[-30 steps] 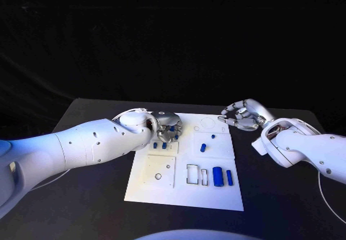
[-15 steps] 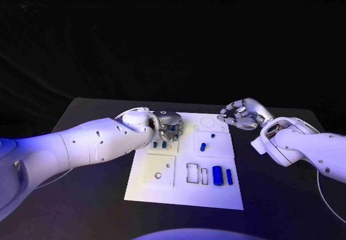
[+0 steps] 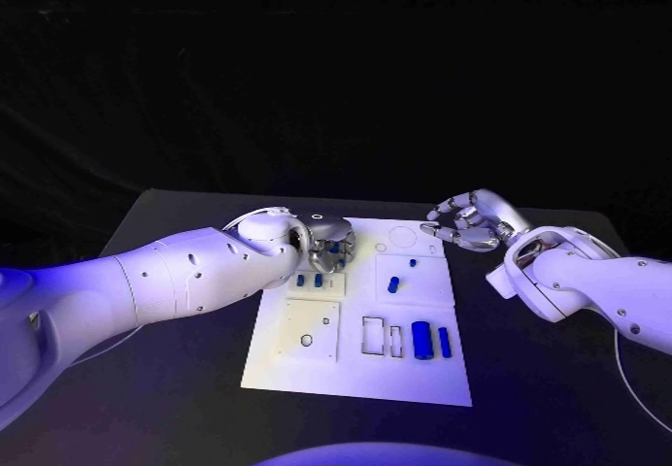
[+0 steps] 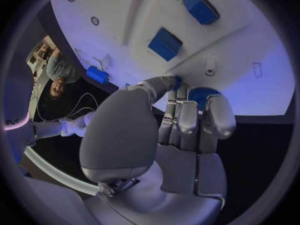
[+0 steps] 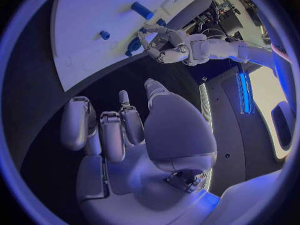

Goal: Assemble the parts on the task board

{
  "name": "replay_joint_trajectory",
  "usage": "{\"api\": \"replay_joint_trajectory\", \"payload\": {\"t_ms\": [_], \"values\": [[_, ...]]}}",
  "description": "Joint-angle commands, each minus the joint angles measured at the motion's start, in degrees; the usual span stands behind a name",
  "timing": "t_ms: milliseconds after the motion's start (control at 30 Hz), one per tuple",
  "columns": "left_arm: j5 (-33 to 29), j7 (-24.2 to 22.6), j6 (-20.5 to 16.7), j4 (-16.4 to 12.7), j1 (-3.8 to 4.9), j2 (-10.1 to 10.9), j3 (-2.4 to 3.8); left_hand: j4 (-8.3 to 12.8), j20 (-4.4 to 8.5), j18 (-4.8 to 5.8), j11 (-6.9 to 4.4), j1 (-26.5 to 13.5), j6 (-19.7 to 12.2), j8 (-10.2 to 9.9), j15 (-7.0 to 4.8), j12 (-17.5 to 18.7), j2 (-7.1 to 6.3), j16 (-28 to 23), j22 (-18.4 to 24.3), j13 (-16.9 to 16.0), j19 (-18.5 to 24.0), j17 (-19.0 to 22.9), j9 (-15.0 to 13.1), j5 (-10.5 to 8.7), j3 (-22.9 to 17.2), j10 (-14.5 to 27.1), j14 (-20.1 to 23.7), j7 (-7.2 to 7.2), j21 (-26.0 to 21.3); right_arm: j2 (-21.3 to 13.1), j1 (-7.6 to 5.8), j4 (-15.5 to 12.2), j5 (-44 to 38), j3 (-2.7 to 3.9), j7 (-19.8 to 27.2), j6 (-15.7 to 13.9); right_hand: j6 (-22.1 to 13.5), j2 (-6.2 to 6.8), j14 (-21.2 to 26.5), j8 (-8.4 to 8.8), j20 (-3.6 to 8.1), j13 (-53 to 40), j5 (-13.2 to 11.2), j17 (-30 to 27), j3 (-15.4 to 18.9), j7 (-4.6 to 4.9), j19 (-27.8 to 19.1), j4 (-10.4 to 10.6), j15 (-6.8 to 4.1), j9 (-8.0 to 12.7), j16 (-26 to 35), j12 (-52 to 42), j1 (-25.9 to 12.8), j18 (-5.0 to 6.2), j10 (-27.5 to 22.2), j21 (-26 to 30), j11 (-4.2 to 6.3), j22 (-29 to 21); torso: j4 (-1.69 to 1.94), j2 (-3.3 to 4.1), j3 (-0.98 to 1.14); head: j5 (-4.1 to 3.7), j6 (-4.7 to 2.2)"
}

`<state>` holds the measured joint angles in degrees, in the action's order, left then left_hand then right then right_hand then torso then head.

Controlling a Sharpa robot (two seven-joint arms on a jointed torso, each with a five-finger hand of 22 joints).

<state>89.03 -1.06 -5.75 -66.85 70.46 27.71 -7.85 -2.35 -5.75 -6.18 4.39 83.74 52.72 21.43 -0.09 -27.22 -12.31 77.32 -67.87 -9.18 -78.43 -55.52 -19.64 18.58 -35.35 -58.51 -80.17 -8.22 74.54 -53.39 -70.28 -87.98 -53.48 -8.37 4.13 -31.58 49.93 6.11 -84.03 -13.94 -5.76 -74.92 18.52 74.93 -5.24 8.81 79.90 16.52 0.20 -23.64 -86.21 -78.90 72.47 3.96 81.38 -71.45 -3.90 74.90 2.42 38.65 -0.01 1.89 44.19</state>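
Under the left hand, whose curled fingers pinch a blue part over the task board, more parts lie, while the right hand hovers beside the board, fingers curled on nothing.

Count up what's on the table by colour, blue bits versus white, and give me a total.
White flat task board: 1
Small blue plastic parts lying on it: 6
Blue part held in the left hand: 1
Total: 8
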Motion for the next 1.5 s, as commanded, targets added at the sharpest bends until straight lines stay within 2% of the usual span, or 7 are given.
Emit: {"api": "replay_joint_trajectory", "payload": {"t_ms": [33, 333, 533, 700, 867, 1100, 1500], "values": [[0.6, -0.3, -1.0, 0.1, -0.38, 0.1, -0.23, 0.7, 0.01, 1.06, -0.1, 0.4, 0.8, -0.2, -0.1, -0.1, 0.49, 0.4, -0.6, -0.2, -0.6, -0.1, 0.1, -0.47, -0.4, -1.1, -0.7, 0.04, 0.6, 0.1, 0.02, -0.1, -0.5, 0.02, 0.5, 0.2, -0.5, 0.1, -3.3, -0.27, -0.09, -4.2, 0.3, 3.5, 0.0, -0.05, -0.3, -0.1, -0.41, 0.1, 0.3, 0.1, 0.4, 0.58, -0.2, 0.3, -0.06, 2.4, 0.02, -0.06, -0.02, 0.02, -0.12], [-0.6, -2.7, -5.4, -1.4, -0.41, 1.3, -0.17, 1.4, 0.13, 1.2, -0.2, -0.2, 1.7, -0.8, -0.19, 0.8, 0.37, 0.7, -1.4, -0.1, -1.0, -0.2, 0.1, -0.55, -1.1, -2.6, -1.0, 0.03, 1.2, 0.2, 0.02, 0.1, -0.5, 0.02, 0.6, 0.0, -0.4, 0.07, -3.3, -0.39, -0.08, -4.3, 0.3, 3.5, 0.0, -0.08, -0.3, 0.0, -0.42, 0.0, 0.4, 0.0, 0.4, 0.58, -0.1, 0.3, -0.03, 2.4, 0.1, -0.12, -0.03, 0.23, -0.46], [-1.5, -3.4, -7.0, -3.6, -0.4, 3.0, 0.84, 1.5, 0.14, 1.21, -0.17, -0.7, 1.9, -1.0, -0.16, 1.4, 0.31, 0.7, -1.5, 0.0, -1.0, -0.1, 0.2, -0.56, -1.2, -2.9, -1.1, -0.03, 1.3, 0.2, 0.02, 0.1, -0.5, 0.02, 0.7, -0.1, -0.4, 0.07, -3.3, -0.39, -0.08, -4.3, 0.3, 3.5, 0.0, -0.08, -0.3, 0.0, -0.42, 0.0, 0.4, 0.0, 0.4, 0.58, -0.1, 0.3, -0.03, 2.4, 0.13, -0.11, -0.01, 0.42, -0.78], [-1.9, -3.2, -7.2, -6.1, -0.39, 5.2, 1.91, 1.6, 0.13, 1.23, -0.18, -1.1, 2.2, -1.2, -0.16, 2.0, 0.22, 0.6, -1.6, 0.1, -1.0, 0.1, 0.2, -0.6, -1.2, -3.4, -1.1, -0.04, 1.4, 0.1, 0.02, 0.1, -0.5, 0.02, 0.8, -0.1, -0.4, 0.07, -3.3, -0.39, -0.08, -4.3, 0.3, 3.5, 0.0, -0.08, -0.3, 0.0, -0.42, 0.0, 0.4, 0.0, 0.4, 0.58, -0.1, 0.3, -0.03, 2.4, 0.12, -0.12, 0.01, 0.61, -0.9], [-2.1, -2.7, -7.0, -8.1, -0.38, 7.5, 2.57, 1.7, 0.13, 1.25, -0.2, -1.3, 2.4, -1.3, -0.17, 2.3, 0.17, 0.5, -1.6, 0.1, -1.1, 0.6, 0.1, -0.62, -1.2, -3.6, -1.1, -0.03, 1.5, 0.0, 0.02, 0.0, -0.5, 0.02, 0.8, -0.1, -0.4, 0.07, -3.3, -0.39, -0.08, -4.3, 0.3, 3.5, 0.0, -0.08, -0.3, 0.0, -0.42, 0.0, 0.4, 0.0, 0.4, 0.58, -0.1, 0.3, -0.03, 2.4, 0.12, -0.09, -0.03, 0.56, -1.05], [-2.5, -2.1, -5.7, -8.3, -0.39, 9.3, 2.81, 1.7, 0.13, 1.23, -0.23, -1.4, 2.5, -1.4, -0.18, 2.5, 0.13, 0.5, -1.6, 0.2, -1.0, 0.6, 0.1, -0.63, -1.1, -3.8, -1.1, -0.01, 1.4, -0.2, 0.02, 0.0, -0.5, 0.02, 0.8, 0.0, -0.4, 0.07, -3.3, -0.39, -0.08, -4.3, 0.3, 3.5, 0.0, -0.08, -0.3, 0.0, -0.42, 0.0, 0.4, 0.0, 0.4, 0.58, -0.1, 0.3, -0.03, 2.4, 0.1, -0.01, -0.11, 0.55, -1.02], [-3.3, -1.8, -3.3, -7.3, -0.42, 10.2, 2.8, 1.7, 0.13, 1.2, -0.23, -1.7, 2.5, -1.5, -0.18, 2.8, 0.02, 0.5, -1.5, 0.2, -1.0, 0.8, 0.1, -0.69, -1.0, -3.9, -1.0, -0.01, 1.3, 0.0, 0.03, 0.1, -0.5, 0.02, 0.7, 0.0, -0.4, 0.07, -3.3, -0.39, -0.08, -4.3, 0.3, 3.5, 0.0, -0.08, -0.3, 0.0, -0.42, 0.0, 0.4, 0.0, 0.4, 0.58, -0.1, 0.3, -0.03, 2.4, 0.02, 0.05, -0.08, 0.64, -0.71]]}}
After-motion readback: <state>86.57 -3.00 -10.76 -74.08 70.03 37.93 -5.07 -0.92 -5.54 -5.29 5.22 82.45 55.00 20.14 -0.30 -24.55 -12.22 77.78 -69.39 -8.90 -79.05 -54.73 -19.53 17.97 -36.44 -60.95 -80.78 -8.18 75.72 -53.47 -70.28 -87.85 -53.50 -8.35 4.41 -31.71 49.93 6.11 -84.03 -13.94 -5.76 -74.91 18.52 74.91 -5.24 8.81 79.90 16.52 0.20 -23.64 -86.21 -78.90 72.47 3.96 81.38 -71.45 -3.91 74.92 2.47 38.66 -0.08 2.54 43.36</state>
